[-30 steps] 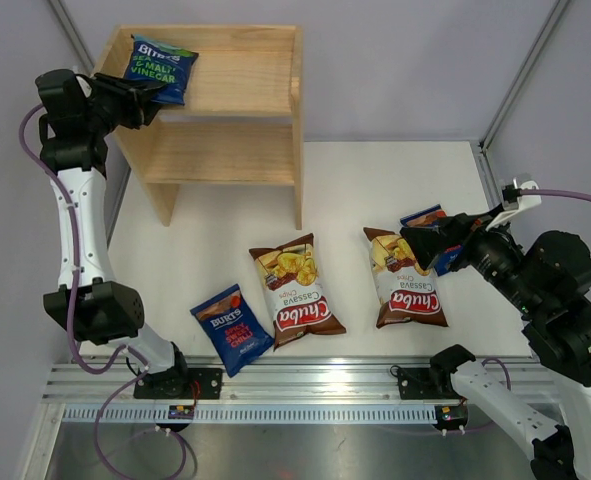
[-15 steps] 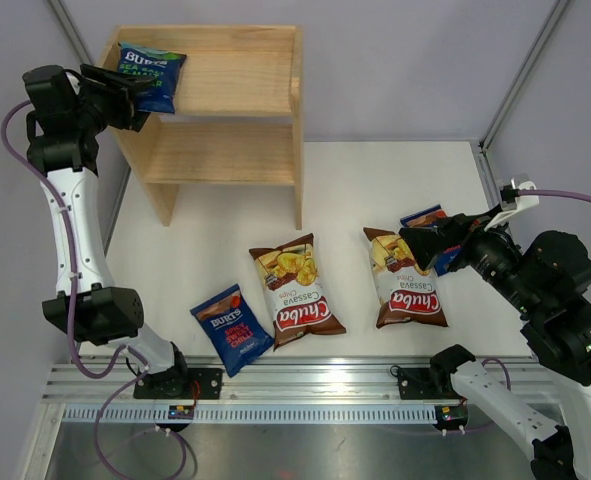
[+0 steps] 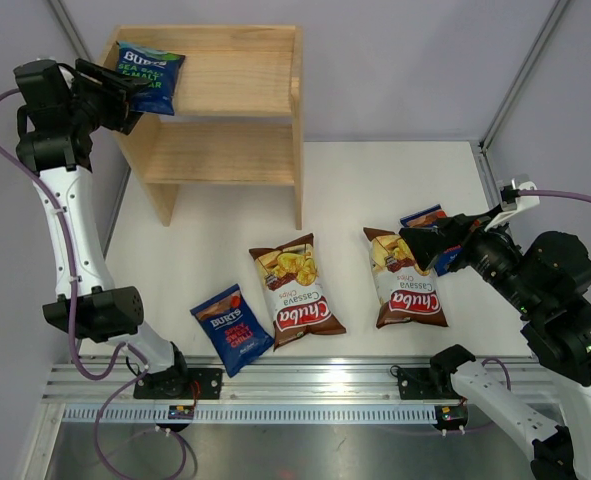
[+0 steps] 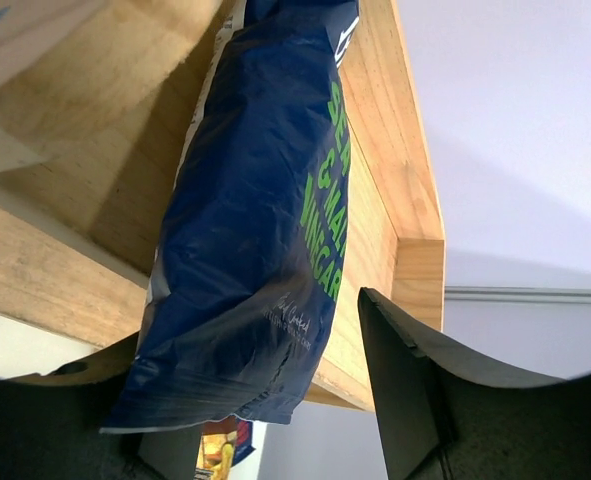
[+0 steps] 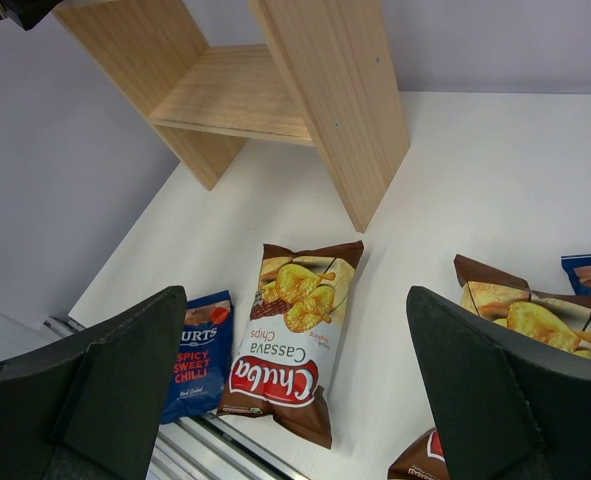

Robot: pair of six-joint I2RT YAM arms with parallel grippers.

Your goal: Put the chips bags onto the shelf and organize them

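While 4 bags (image 3: 295, 285) lie on table (image 3: 375, 190), Burts bag (image 3: 147, 66) atop shelf (image 3: 245, 95), left jaws parted around it, right jaws wide.

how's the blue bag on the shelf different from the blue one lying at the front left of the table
The shelf bag has green lettering; the table bag carries a red label. The shelf bag sits on the top tier of the shelf, at its left end; the table bag lies flat on the table. Both are blue Burts bags.
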